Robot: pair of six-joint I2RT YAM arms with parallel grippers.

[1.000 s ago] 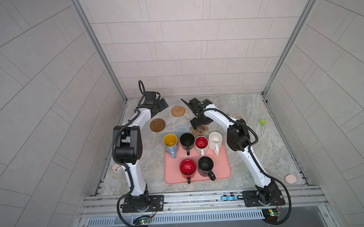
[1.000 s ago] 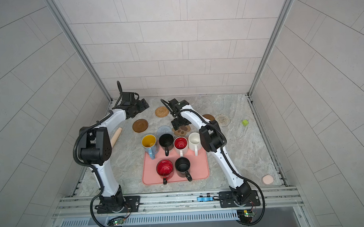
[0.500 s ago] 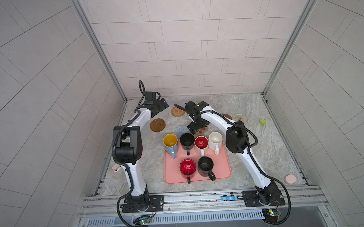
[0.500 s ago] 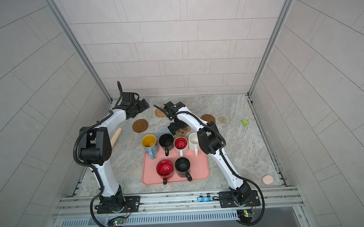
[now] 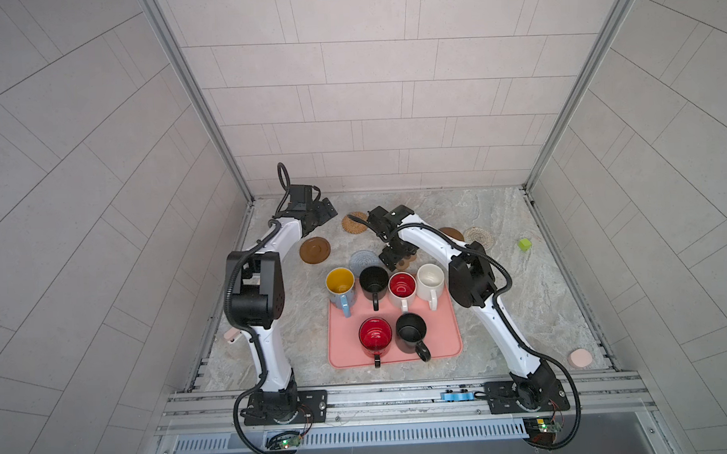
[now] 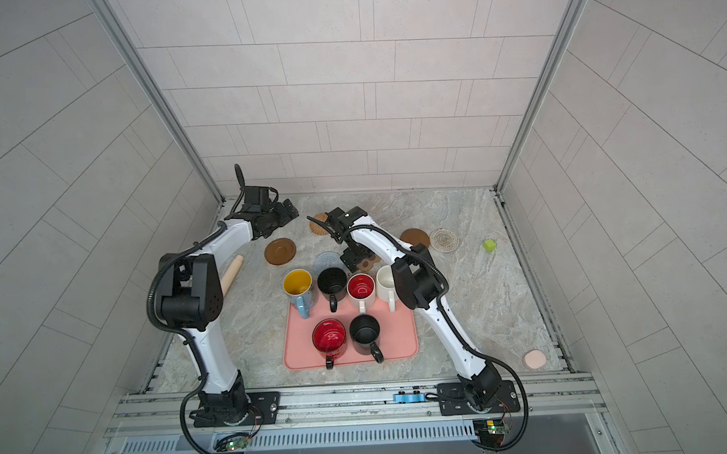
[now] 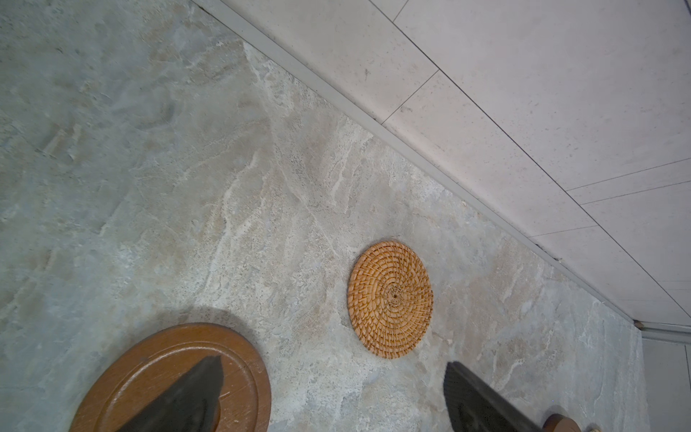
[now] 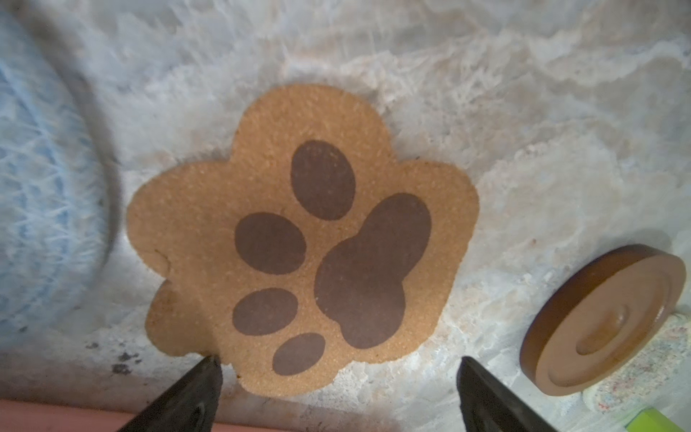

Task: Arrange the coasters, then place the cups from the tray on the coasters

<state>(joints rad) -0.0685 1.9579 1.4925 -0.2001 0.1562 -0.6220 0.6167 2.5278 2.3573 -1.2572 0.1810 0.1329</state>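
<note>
Right tool [image 8: 340, 368], wrist view: jaws spread, nothing between them. One fingertip [image 8: 211, 368] sits at the rim of the paw-shaped coaster [image 8: 261, 179]; contact cannot be judged. The other is over bare surface [image 8: 523, 112]. In both top views this tool [image 5: 396, 255] covers most of the paw shape [image 5: 409, 259].

Left tool [image 7: 331, 368], wrist view: jaws spread and empty. One finger [image 7: 179, 396] overlaps a dark wooden disc [image 7: 149, 355], which is cut off at the frame edge. The rattan round [image 7: 390, 299] lies apart from it, near the wall. In a top view this tool [image 5: 324, 210] is near the back-left corner.

Coasters, six, all on the surface beyond the tray [image 5: 440, 333]:
- Two dark wooden discs, the second [image 5: 453, 233] half hidden by the right arm.
- One rattan round [image 5: 353, 223].
- One grey-blue crochet round [image 5: 363, 260], blurred in the right wrist view.
- One whitish crochet round [image 5: 478, 236].
- One paw shape.

Cups, six, upright on the pink tray:
- Back row: the blue cup with yellow inside [image 5: 340, 281], a black cup [image 5: 374, 279], the white cup with red inside [image 5: 402, 285] and the plain white cup [image 5: 430, 275]. This row hides the tray's far edge.
- Front row: the red cup [image 5: 374, 333] and the second black cup [image 5: 411, 326].

Also on the surface: one green cube [image 5: 524, 244], one pink puck [image 5: 579, 358] and one pale rod [image 6: 230, 274]. The left arm largely hides the rod.
</note>
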